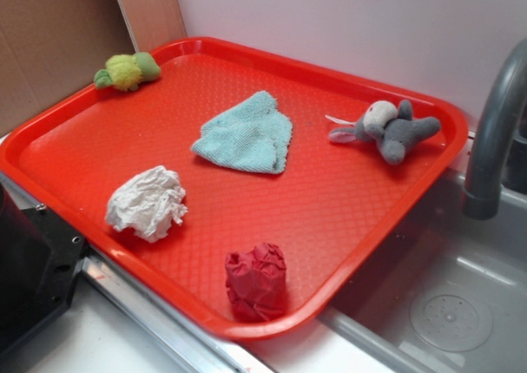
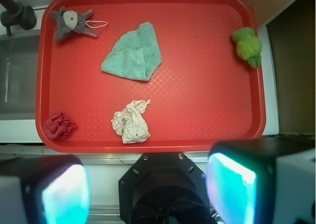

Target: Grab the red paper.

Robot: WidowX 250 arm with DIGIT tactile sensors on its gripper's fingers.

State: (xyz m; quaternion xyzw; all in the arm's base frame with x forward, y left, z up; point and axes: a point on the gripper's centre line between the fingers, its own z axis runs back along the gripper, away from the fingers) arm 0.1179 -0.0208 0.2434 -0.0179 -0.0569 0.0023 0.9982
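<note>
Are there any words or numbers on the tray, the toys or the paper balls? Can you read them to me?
None: no words, numbers or signs show in either view. The tray, red paper, white paper ball, cloth and both toys are plain.

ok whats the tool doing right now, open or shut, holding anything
Tool: open, holding nothing. The red paper lies on the tray, apart from it.

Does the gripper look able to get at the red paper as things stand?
Probably yes. The red paper sits alone at a corner of the tray, apart from the white paper, nothing over it. The gripper is open, high above.
</note>
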